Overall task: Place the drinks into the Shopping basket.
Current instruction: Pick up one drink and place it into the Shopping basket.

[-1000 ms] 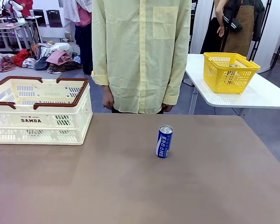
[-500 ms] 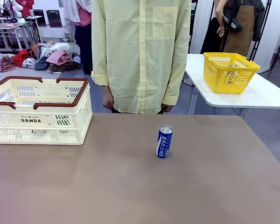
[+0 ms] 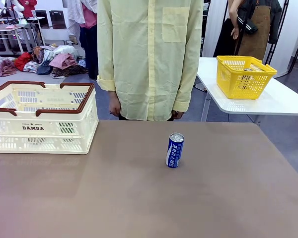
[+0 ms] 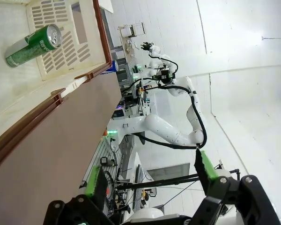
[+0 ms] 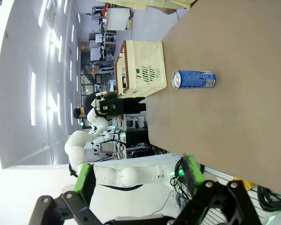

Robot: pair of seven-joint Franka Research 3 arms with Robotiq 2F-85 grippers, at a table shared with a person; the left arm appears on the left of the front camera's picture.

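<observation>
One blue can [image 3: 175, 150] upright, white lettering | cream basket [image 3: 10, 134] reads DAMDA

The Shopping basket [image 3: 64, 136] is cut by the left edge (floor screened by its near wall); lettering on the blue can [image 3: 175, 150] cannot be read.

The left gripper [image 4: 147, 176] is black, its angular linked fingers tipped with bright green pads [image 4: 203, 166] and studded with small silver screws [image 4: 247, 179]. The right gripper [image 5: 138, 173] has the same black body and green tips. The person [image 3: 139, 84] wears a pale yellow buttoned shirt [image 3: 154, 49] with a chest pocket and rolled cuffs.
</observation>
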